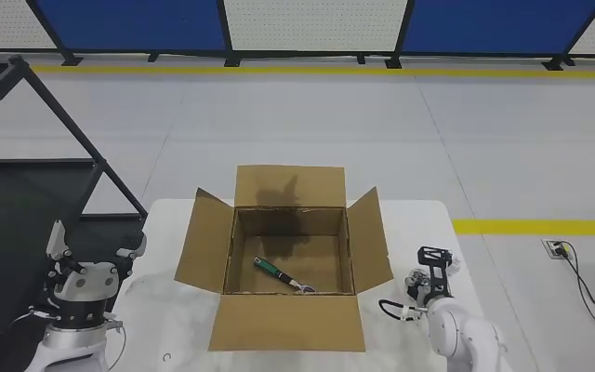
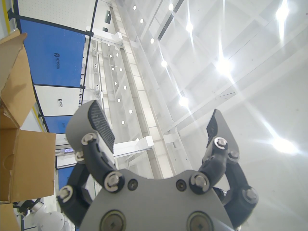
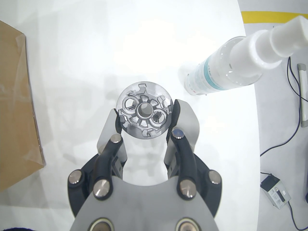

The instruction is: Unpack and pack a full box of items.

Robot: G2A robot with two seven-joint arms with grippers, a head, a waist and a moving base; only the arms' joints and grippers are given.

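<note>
The box [image 1: 288, 321] sits open in the middle of the table [image 1: 414, 228] with all four flaps folded outward, so its mouth is free from above. On its floor a green-handled tool [image 1: 279, 273] lies near the front wall; the rest of the floor is bare. The side flaps overhang the tabletop and narrow the strips on either side. On the right strip, the right gripper [image 3: 146, 115], clamped on a round metal part [image 3: 144, 102], has bare tabletop toward the box and a pump bottle [image 3: 216, 73] standing near its other side. The left gripper [image 2: 156, 118] points upward, jaws apart, with a flap beside it.
</note>
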